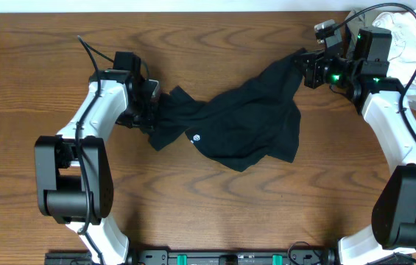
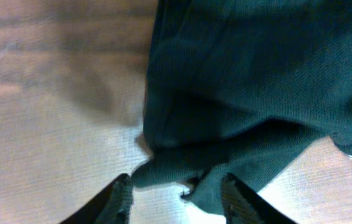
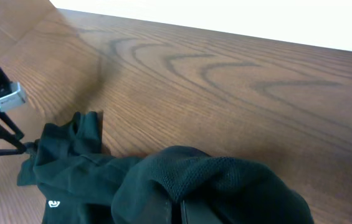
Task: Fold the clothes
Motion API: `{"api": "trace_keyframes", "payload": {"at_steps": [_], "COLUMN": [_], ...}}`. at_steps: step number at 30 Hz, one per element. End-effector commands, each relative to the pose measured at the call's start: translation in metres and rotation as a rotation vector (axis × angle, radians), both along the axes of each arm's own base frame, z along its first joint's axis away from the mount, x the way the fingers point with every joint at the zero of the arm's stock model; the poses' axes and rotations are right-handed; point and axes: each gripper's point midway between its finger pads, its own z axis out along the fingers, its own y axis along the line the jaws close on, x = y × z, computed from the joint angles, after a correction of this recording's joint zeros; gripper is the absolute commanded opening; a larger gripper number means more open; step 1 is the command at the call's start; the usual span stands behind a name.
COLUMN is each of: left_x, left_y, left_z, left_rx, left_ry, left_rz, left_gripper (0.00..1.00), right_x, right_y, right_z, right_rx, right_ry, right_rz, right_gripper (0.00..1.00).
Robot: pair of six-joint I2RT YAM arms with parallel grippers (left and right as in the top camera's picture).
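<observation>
Overhead, you see the wooden bench [image 1: 215, 213] filling the frame, its grain running from the left edge to the right. Across its middle lies the black garment [image 1: 244, 125], rumpled and unfolded. It stretches from the left side of the bench up towards the far right corner, and its widest part sags towards the near edge.

Your left arm [image 1: 93, 110] reaches in from the near left corner. Your right arm [image 1: 392, 132] comes up along the right edge. A heap of white cloth [image 1: 414, 37] sits in the far right corner, behind the right arm's wrist and apart from the black garment.

The left gripper [image 2: 179, 199] rests at the garment's left end. In the left wrist view its two fingers [image 2: 121, 200] stand apart, and a bunched corner of the fabric lies between them, so you have it spread around the cloth, not closed on it.

The right gripper [image 1: 309, 70] is near the far edge, at the garment's upper right corner. In the right wrist view the fabric is humped over the fingers and hides most of them. What shows of them is pressed together with the cloth caught there, so it is clamped on the black garment.

A small white logo [image 1: 197, 136] shows on the garment, on the half nearer the left arm.
</observation>
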Motion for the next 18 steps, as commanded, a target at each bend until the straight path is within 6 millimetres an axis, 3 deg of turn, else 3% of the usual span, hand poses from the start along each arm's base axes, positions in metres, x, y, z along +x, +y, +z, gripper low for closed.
{"api": "trace_keyframes", "payload": {"at_steps": [1, 9, 12, 14, 18], "left_x": [0.003, 0.002, -0.004, -0.007, -0.003], "left_y": [-0.003, -0.005, -0.014, -0.017, -0.017], "left_z": [-0.003, -0.021, -0.029, -0.031, -0.025], "left_rx": [-0.018, -0.026, -0.080, -0.100, -0.100], "left_ry": [-0.020, 0.017, 0.057, 0.072, 0.052], "left_rz": [-0.032, -0.039, -0.043, -0.043, -0.044], "left_gripper": [0.50, 0.53, 0.31, 0.09, 0.06], "right_x": [-0.002, -0.002, -0.002, -0.002, -0.002], "right_y": [0.004, 0.004, 0.004, 0.004, 0.004], "right_z": [0.013, 0.013, 0.013, 0.013, 0.013], "right_rx": [-0.008, -0.008, -0.011, -0.011, -0.010], "right_ry": [-0.036, -0.035, -0.036, -0.036, -0.036], "right_rz": [0.018, 0.018, 0.015, 0.015, 0.015], "right_gripper": [0.01, 0.01, 0.01, 0.01, 0.01]}}
